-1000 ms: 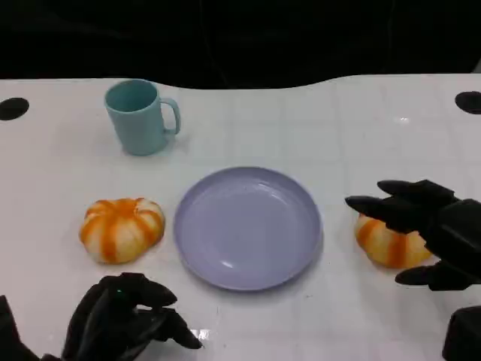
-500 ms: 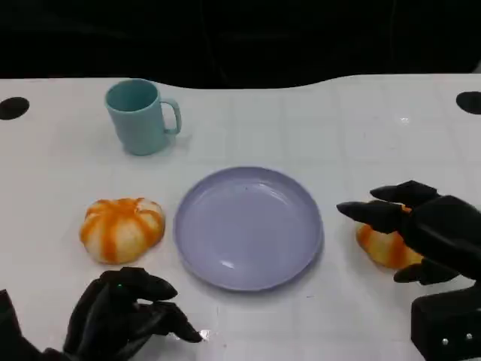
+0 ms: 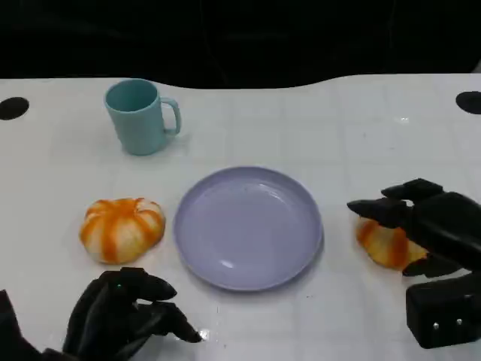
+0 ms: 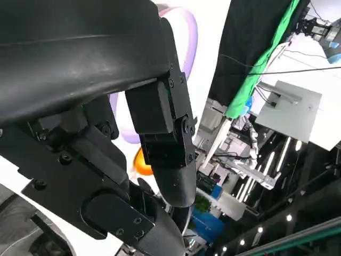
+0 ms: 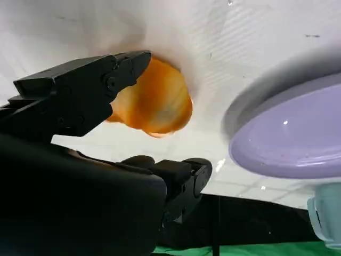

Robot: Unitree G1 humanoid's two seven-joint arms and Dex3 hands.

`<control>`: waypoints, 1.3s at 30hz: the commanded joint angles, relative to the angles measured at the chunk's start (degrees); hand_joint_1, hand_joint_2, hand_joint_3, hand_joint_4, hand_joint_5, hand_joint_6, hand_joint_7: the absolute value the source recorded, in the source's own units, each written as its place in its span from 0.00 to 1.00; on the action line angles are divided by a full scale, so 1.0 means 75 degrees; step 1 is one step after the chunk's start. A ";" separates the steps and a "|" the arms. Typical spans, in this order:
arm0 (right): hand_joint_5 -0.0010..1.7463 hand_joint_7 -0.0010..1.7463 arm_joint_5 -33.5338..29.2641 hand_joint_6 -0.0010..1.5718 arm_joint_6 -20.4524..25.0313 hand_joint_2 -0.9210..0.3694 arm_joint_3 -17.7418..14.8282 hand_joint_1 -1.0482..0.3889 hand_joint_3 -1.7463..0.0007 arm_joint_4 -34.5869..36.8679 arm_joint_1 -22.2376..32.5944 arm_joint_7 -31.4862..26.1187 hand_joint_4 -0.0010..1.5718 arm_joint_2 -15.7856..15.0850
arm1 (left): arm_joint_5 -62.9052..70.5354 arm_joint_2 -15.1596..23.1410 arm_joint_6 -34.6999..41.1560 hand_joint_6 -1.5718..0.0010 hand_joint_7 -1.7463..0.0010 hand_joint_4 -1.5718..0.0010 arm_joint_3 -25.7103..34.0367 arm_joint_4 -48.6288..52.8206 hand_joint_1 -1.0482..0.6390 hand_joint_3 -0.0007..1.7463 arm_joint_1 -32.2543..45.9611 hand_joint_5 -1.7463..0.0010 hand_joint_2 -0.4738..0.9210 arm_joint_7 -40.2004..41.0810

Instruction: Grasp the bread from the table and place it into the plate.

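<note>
Two orange-and-cream striped bread rolls lie on the white table. One roll [image 3: 122, 228] sits left of the lilac plate [image 3: 248, 226]. The other roll [image 3: 383, 244] lies right of the plate, partly covered by my right hand [image 3: 432, 226]. In the right wrist view this roll [image 5: 154, 106] sits between the thumb above [image 5: 80, 90], which reaches over its edge, and the fingers below, which stand a little apart from it. The plate [image 5: 287, 138] holds nothing. My left hand [image 3: 124, 316] hovers at the near left with its fingers curled in, holding nothing.
A teal mug [image 3: 139, 116] stands at the back left, handle toward the right. Round black holes [image 3: 13, 107] mark the table's far corners. The table's far edge meets a dark backdrop. Bare table lies between the mug and the plate.
My right hand has sunk lower over the right roll and drawn slightly toward me, covering more of it. The left hand and the other things have not moved.
</note>
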 commanded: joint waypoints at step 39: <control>1.00 0.84 0.0218 0.59 -0.1264 0.46 0.1022 0.65 0.19 0.4534 -0.2206 -0.3137 0.65 0.0899 | 0.0132 0.0018 -0.0103 0.00 0.90 0.00 0.0005 -0.0193 0.05 0.00 0.0149 0.75 0.79 0.0177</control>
